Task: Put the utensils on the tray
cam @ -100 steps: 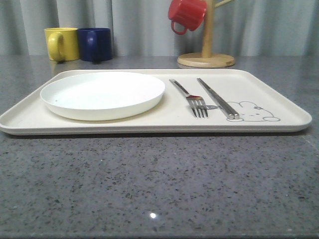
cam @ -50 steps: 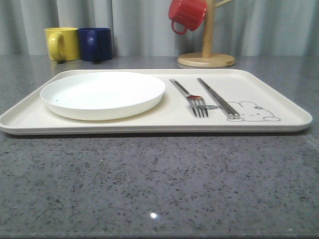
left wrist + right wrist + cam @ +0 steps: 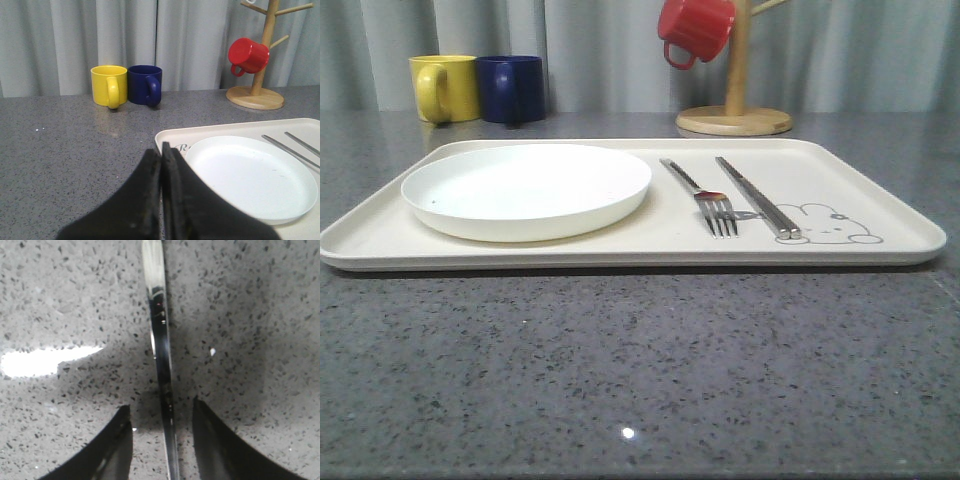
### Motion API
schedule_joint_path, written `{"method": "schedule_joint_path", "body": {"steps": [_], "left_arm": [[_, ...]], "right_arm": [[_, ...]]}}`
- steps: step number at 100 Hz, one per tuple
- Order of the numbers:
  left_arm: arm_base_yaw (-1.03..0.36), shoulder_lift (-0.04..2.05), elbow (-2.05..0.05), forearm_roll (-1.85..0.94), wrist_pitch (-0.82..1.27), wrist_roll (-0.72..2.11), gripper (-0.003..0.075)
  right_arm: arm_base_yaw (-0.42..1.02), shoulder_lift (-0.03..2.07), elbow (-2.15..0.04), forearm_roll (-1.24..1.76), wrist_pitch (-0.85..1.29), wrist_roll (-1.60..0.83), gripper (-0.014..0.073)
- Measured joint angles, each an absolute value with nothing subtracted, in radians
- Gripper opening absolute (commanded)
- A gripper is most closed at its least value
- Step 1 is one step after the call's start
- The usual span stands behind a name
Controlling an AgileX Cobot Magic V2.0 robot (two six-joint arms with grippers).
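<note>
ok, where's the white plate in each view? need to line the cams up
Front view: white plate on the left half of the tray, left of the fork.
Left wrist view: white plate on the tray, just beyond the shut left tool.
Right wrist view: aimed elsewhere, at a metal utensil handle on the counter, between the fingers of the open right tool.
Shared landmark: red mug on the mug tree, front and left wrist.
</note>
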State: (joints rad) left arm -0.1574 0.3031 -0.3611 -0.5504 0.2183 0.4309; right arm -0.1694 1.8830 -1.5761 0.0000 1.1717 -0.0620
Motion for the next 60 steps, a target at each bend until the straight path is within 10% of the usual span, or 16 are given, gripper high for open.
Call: {"method": "schedule_joint_path", "body": {"steps": [44, 60], "left_arm": [[-0.157, 0.303, -0.361, -0.550, 0.218, 0.431, -0.0019], [-0.157, 0.303, -0.361, -0.550, 0.218, 0.431, -0.0019]], "right_arm": [[-0.180, 1.901, -1.576, 0.000, 1.175, -0.064, 0.0304], [-0.180, 1.903, -1.580, 0.000, 1.181, -0.064, 0.0131]]}}
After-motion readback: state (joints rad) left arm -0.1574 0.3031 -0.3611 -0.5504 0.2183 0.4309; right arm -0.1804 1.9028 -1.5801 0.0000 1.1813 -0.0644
